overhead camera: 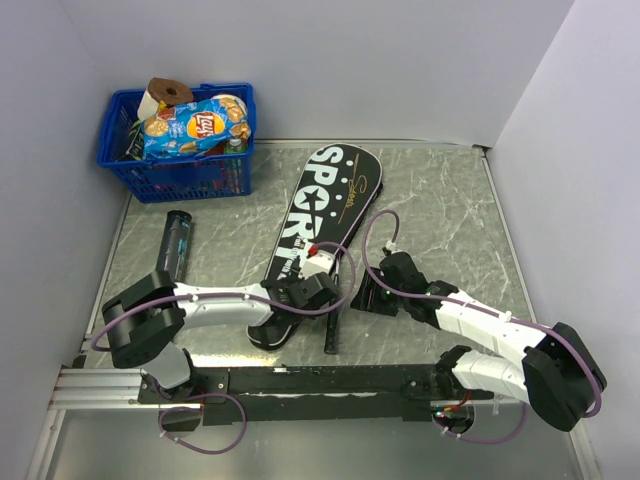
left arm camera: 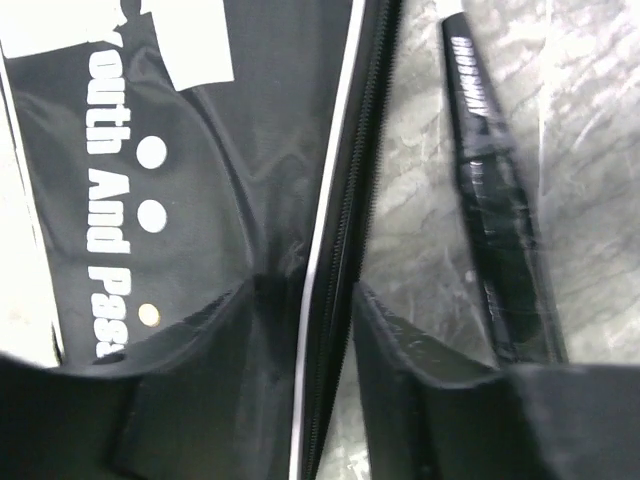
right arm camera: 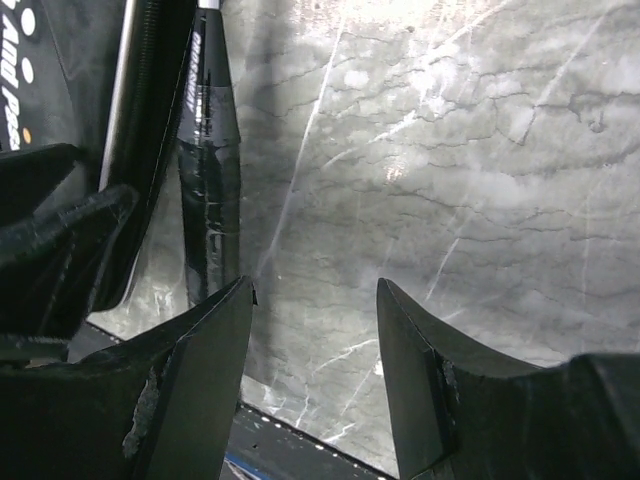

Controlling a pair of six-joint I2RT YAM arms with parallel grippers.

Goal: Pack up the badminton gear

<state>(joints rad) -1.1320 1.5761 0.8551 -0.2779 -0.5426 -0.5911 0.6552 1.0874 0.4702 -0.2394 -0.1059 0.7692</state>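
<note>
**A:** that cover point(overhead camera: 325, 215) looks like black woven cloth to me, slight sheen, flat white print. And the table point(right arm camera: 450, 150)?

**B:** grey marble-look, smooth, pretty glossy. The racket handle point(left arm camera: 500, 230) has shiny black wrap, and the basket point(overhead camera: 175, 180) is blue plastic.

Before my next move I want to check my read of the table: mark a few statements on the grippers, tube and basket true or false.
1. The left gripper has its jaws on either side of the cover's zip edge. True.
2. The right gripper holds the racket handle. False: its jaws stand open over bare table, with the handle beside them.
3. The tube stands in the basket. False: it lies flat on the table, outside the basket.
4. The basket holds snacks. True.
</note>
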